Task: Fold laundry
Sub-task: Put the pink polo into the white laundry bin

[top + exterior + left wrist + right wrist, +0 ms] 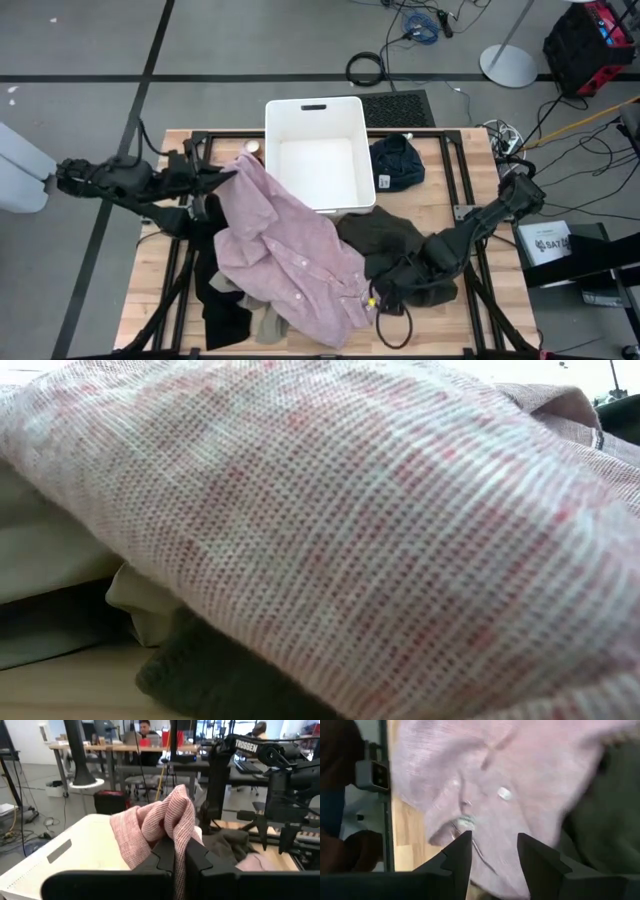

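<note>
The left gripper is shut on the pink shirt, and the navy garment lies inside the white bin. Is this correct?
Not quite. The left gripper is shut on the pink shirt, but the navy garment lies on the table beside the white bin, on its right, not inside it. The high view shows this.

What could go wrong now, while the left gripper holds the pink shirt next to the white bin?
1. The left gripper pinches only a small bunch of the pink shirt, so the cloth could slip out if pulled.
2. The shirt lies over the dark olive garment and other clothes; lifting it might drag them along.
3. The right gripper is open just above the shirt's buttons and may catch two layers, or a button, when it closes.
</note>
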{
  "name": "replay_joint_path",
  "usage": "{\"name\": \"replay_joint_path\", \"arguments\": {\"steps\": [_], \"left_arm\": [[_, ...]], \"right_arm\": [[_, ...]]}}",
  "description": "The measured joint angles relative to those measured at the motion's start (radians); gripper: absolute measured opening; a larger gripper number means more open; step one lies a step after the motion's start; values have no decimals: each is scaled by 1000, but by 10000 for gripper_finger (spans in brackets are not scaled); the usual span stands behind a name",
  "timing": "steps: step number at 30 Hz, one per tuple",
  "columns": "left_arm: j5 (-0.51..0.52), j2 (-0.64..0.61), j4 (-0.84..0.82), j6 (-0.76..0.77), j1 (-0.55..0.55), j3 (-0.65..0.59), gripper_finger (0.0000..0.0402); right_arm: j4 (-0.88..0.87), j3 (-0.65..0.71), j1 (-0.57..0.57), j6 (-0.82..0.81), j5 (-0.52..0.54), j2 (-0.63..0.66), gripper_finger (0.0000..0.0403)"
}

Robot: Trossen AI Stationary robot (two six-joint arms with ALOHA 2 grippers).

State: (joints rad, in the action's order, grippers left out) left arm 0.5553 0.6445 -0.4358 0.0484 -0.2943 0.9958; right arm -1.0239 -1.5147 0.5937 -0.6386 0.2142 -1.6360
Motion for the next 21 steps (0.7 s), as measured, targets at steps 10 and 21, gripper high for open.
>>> {"name": "replay_joint_path", "arguments": {"steps": [10, 21], "left_arm": [[-12, 29, -30, -10, 0, 1, 42], [-74, 96, -13, -82, -1, 1, 178]], "right_arm": [[28, 41, 50, 119, 35, 0, 146], [-108, 41, 161, -36, 219, -19, 145]]}}
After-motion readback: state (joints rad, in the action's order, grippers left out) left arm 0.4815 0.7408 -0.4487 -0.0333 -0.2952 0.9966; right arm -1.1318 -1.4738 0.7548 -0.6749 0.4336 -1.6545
